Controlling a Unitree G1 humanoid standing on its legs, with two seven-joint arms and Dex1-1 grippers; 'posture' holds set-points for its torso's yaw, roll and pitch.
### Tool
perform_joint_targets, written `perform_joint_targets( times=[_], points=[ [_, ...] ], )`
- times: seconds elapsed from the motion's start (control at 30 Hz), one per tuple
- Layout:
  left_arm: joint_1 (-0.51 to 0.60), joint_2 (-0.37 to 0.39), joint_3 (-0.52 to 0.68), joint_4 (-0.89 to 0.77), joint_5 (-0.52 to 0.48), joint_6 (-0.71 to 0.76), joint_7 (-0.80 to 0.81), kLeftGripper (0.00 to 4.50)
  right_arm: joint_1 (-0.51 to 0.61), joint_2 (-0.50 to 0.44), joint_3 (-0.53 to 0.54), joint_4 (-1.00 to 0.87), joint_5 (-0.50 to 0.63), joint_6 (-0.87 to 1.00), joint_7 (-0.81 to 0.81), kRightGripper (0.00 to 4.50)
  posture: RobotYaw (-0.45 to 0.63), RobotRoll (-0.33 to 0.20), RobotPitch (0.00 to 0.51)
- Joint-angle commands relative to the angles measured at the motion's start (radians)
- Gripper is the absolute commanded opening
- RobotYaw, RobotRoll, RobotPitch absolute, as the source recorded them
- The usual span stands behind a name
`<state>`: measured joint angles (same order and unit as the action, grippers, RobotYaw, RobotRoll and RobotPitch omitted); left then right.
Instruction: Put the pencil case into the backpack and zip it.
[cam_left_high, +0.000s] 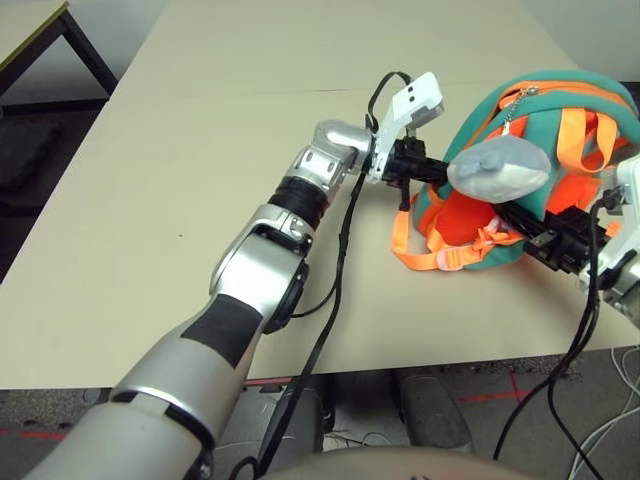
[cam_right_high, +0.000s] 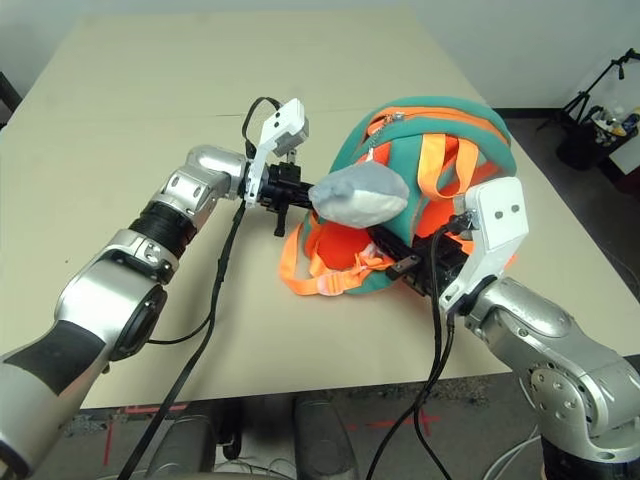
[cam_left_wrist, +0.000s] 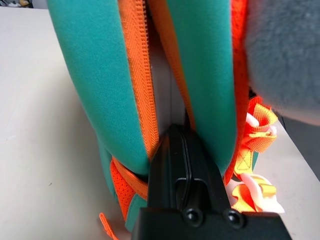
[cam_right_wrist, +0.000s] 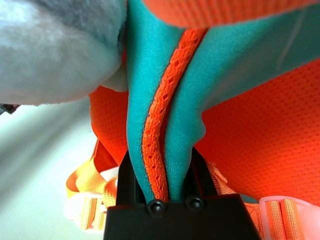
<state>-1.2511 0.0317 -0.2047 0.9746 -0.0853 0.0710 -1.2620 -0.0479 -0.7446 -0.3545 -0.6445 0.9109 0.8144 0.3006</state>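
Observation:
The teal and orange backpack lies on the table, its orange straps spilling toward me. A grey plush charm hangs over its front. My left gripper is shut at the backpack's left side, its tips pinched on the orange zip tape beside the teal panel. My right gripper is shut on a fold of teal fabric with the zip tape running through it, at the bag's near right side. A pale flat surface shows in the zip gap; I cannot tell whether it is the pencil case.
The beige table stretches wide to the left of the bag and behind it. Its front edge lies close under my right forearm. Black cables trail from both wrists. Another table stands off to the far left.

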Motion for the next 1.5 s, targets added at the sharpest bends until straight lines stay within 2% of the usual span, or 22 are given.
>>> perform_joint_targets(
  times=[0.03, 0.13, 0.27, 0.43, 0.53, 0.63, 0.77, 1.13, 1.5],
  points=[
    [-0.066, -0.003, 0.045, -0.032, -0.027, -0.001, 0.014, 0.0, 0.002, 0.008, 0.008, -0.019, 0.017, 0.016, 0.007, 0.22, -0.27, 0.0, 0.181],
    [-0.123, 0.061, 0.092, -0.086, -0.057, 0.023, -0.006, 0.56, 0.006, 0.001, 0.0, -0.014, 0.015, 0.017, 0.012, 0.22, -0.27, 0.0, 0.178],
    [-0.144, 0.19, 0.121, -0.252, -0.1, 0.117, -0.057, 1.86, 0.01, 0.0, -0.007, -0.003, 0.008, 0.013, 0.02, 0.22, -0.25, 0.0, 0.175],
    [-0.05, 0.355, 0.077, -0.561, -0.126, 0.287, -0.121, 3.5, 0.003, 0.012, 0.009, 0.022, -0.014, -0.004, 0.035, 0.22, -0.21, 0.0, 0.167],
    [0.031, 0.417, 0.043, -0.754, -0.145, 0.374, -0.13, 4.48, -0.013, 0.02, 0.024, 0.041, -0.029, -0.011, 0.047, 0.22, -0.19, 0.0, 0.166],
    [0.095, 0.44, 0.011, -0.874, -0.133, 0.384, -0.109, 4.5, -0.031, 0.025, 0.038, 0.062, -0.044, -0.016, 0.06, 0.22, -0.18, 0.0, 0.165],
    [0.131, 0.42, -0.013, -0.928, -0.116, 0.362, -0.052, 4.5, -0.056, 0.026, 0.05, 0.089, -0.065, -0.02, 0.082, 0.22, -0.17, 0.0, 0.165],
    [0.15, 0.352, -0.127, -0.922, -0.064, 0.257, 0.003, 4.5, -0.088, 0.047, 0.058, 0.104, -0.087, -0.01, 0.092, 0.22, -0.18, 0.0, 0.162],
    [0.164, 0.269, -0.146, -0.869, -0.014, 0.188, 0.115, 4.5, -0.105, 0.074, 0.067, 0.091, -0.092, 0.002, 0.079, 0.22, -0.19, 0.0, 0.163]
  ],
)
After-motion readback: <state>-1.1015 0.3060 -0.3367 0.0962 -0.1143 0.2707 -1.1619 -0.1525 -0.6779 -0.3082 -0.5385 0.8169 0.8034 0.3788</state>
